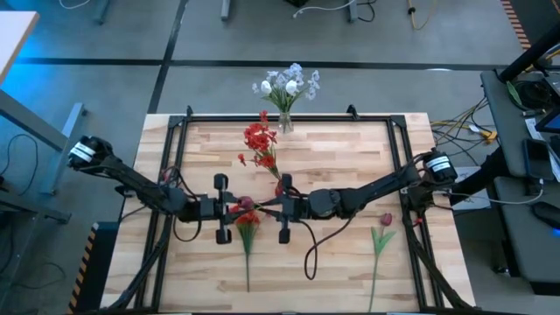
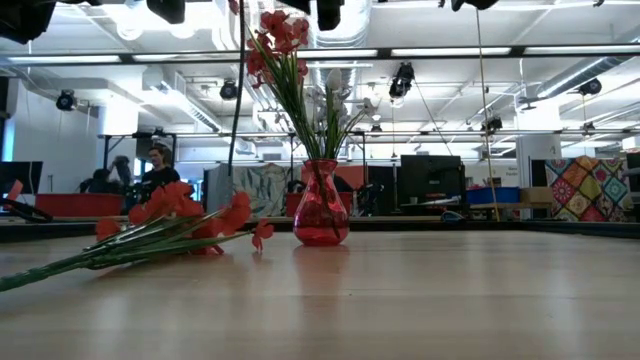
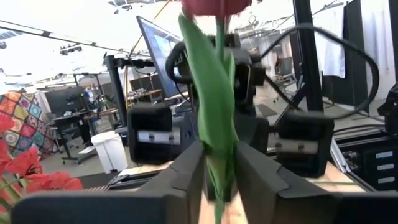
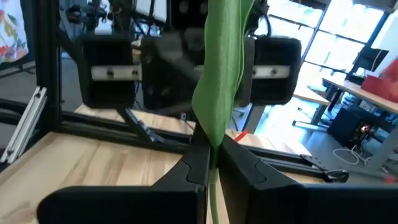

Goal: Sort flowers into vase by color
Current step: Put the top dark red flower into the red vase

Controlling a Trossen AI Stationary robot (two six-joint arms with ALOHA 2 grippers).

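Both grippers meet over the table's middle on one dark pink tulip [image 1: 247,203], whose bud [image 3: 217,5] stands above the fingers. My left gripper [image 1: 238,208] comes from the left and my right gripper [image 1: 267,208] from the right, only the right one shut on the tulip's green stem and leaf. A bunch of red flowers [image 1: 248,220] lies flat on the wood just near of them. A second tulip [image 1: 383,223] lies flat at the right. A red vase [image 2: 322,205] holds red flowers [image 1: 258,140]. A clear vase [image 1: 285,122] at the far edge holds white and pale-blue blossoms [image 1: 287,86]. My left gripper is opening around the tulip's leaf and stem [image 3: 219,163], its two fingers [image 3: 189,174] a little apart, below the bud. It reaches in level from the table's left, across the stem, which stands about upright. My right gripper pinches the same tulip's leaf and stem [image 4: 214,140] between its fingers [image 4: 198,163], level from the table's right and across the stem.
A black metal frame [image 1: 175,131] borders the table's far and side edges. The red flowers on the wood [image 2: 170,222] lie with stems toward the near edge. A black cable [image 1: 315,249] loops on the wood near the right arm. Bare wood [image 1: 350,157] lies at far right.
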